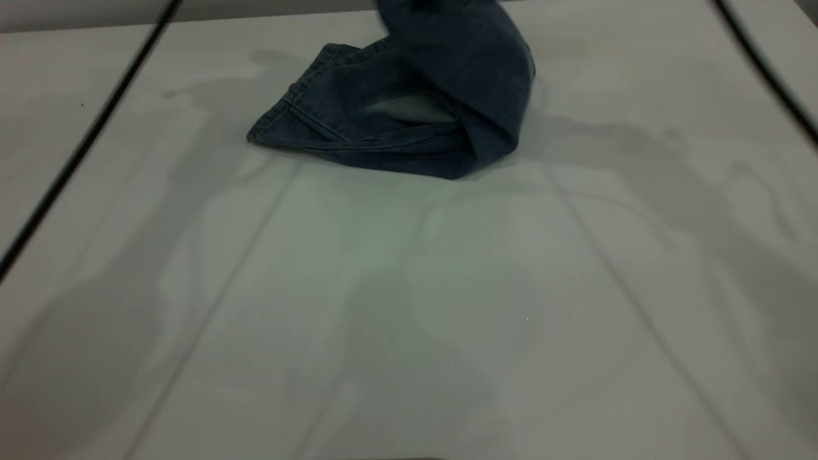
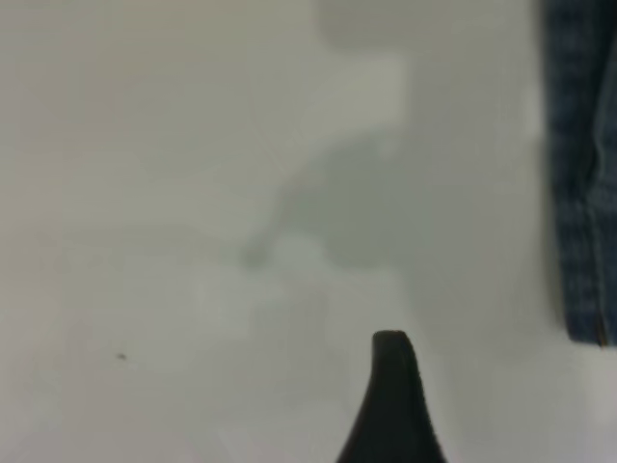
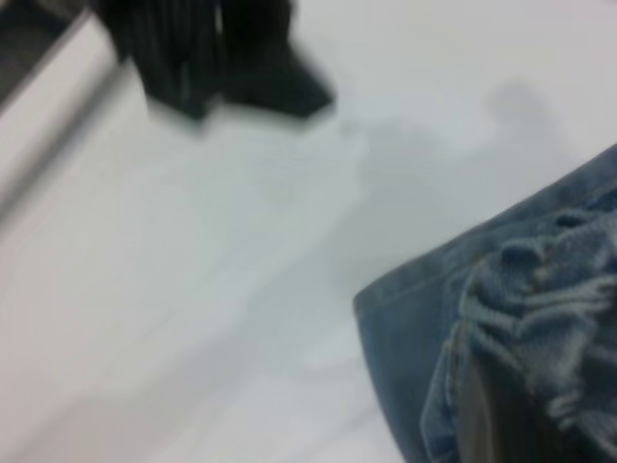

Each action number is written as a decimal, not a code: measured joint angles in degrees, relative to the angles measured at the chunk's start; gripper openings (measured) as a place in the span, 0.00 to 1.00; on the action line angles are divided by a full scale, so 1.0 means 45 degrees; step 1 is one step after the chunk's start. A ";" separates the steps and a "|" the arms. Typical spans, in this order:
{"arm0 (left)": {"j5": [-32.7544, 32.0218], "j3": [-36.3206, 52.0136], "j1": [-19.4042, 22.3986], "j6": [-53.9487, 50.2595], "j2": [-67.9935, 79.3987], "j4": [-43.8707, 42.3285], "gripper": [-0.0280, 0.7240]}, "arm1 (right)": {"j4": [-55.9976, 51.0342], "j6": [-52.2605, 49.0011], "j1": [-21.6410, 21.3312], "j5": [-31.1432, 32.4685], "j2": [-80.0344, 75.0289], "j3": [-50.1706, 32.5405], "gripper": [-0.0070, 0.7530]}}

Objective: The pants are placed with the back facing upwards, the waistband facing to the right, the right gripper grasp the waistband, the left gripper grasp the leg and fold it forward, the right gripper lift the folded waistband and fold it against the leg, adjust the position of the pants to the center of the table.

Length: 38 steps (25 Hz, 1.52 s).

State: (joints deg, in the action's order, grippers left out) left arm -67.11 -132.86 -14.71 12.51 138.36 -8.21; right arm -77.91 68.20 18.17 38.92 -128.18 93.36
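The blue denim pants lie bunched at the far middle of the table. One end rises off the table and leaves the exterior view at its top edge. A stitched hem points left, and a pale faded patch shows in the fold. The printed leg is hidden. In the right wrist view my right gripper is shut on the ruffled waistband, its dark finger wrapped in denim. My left gripper hovers over bare table beside the pants' edge. It shows one black fingertip with nothing next to it.
Black cables cross the table at the left and the right. The left arm's black end shows far off in the right wrist view, near the table's edge. Arm shadows fall over the near half.
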 joint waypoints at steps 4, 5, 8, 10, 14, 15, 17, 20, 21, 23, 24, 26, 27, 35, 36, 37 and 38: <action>0.0000 -0.0519 0.0002 -0.0067 0.0000 0.0014 0.72 | -0.0981 0.0903 0.0756 -0.0651 -0.0597 0.0000 0.10; 0.0000 -0.0532 0.0002 -0.0067 0.0000 0.0058 0.72 | -0.1462 0.1231 0.0896 -0.0856 -0.0739 0.0000 0.11; -0.0011 -0.0532 0.0002 -0.0094 0.0000 0.0319 0.72 | -0.3314 0.2411 0.1235 -0.1406 -0.1152 0.0000 0.18; -0.0011 -0.0532 0.0002 -0.0094 0.0000 0.0575 0.72 | -0.4695 0.3175 0.1295 -0.1618 -0.1384 0.0000 0.29; -0.0011 -0.0532 0.0002 -0.0094 0.0000 0.1082 0.72 | -0.5449 0.3537 0.1295 -0.2302 -0.1611 0.0134 0.60; -0.0011 -0.0532 -0.0010 -0.0079 0.0000 0.1204 0.72 | -0.5483 0.3492 0.1295 -0.2497 -0.1611 0.0150 0.68; -0.0011 -0.0532 -0.0022 -0.0067 0.0000 0.1455 0.72 | -0.5438 0.3224 0.1222 -0.2758 -0.1611 0.0168 0.80; -0.0011 -0.0532 -0.0045 0.0042 0.0000 0.1995 0.72 | -0.4649 0.2304 0.0811 -0.2846 -0.1514 0.0168 0.86; -0.0011 -0.0532 -0.0072 0.0125 0.0000 0.2209 0.72 | -0.4052 0.1820 0.0566 -0.2846 -0.1423 0.0168 0.86; -0.0011 -0.0532 -0.0184 0.0528 0.0000 0.2573 0.72 | -0.2665 0.0667 0.0036 -0.2724 -0.1098 0.0168 0.84; -0.0011 -0.0540 -0.0280 0.0840 0.0012 0.2702 0.72 | -0.1795 -0.0063 -0.0280 -0.2510 -0.0894 0.0168 0.83; -0.0011 -0.0540 -0.0601 0.1957 0.0146 0.2851 0.72 | -0.0171 -0.1590 -0.0861 -0.1869 -0.0521 0.0168 0.81; -0.0011 -0.0556 -0.0802 0.2538 0.0298 0.2914 0.72 | 0.0681 -0.2197 -0.1157 -0.1453 -0.0332 0.0168 0.80; -0.0011 -0.0563 -0.2022 0.9122 0.2489 0.3082 0.72 | 0.4536 -0.5275 -0.2679 0.0338 0.0312 0.0168 0.78; -0.0011 -0.0563 -0.2087 0.9818 0.2722 0.3117 0.72 | 0.4595 -0.5340 -0.2789 0.0531 0.0315 0.0168 0.78; 0.0040 -0.0563 -0.2141 1.0330 0.2992 0.3153 0.72 | 0.4672 -0.5371 -0.2834 0.0650 0.0326 0.0168 0.78; 0.0103 -0.0563 -0.2185 1.0584 0.3247 0.3164 0.72 | 0.4778 -0.5393 -0.2890 0.0729 0.0326 0.0168 0.78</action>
State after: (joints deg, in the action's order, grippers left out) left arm -66.65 -135.39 -24.55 60.14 152.97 6.03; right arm -56.41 43.93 5.16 42.20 -126.71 94.12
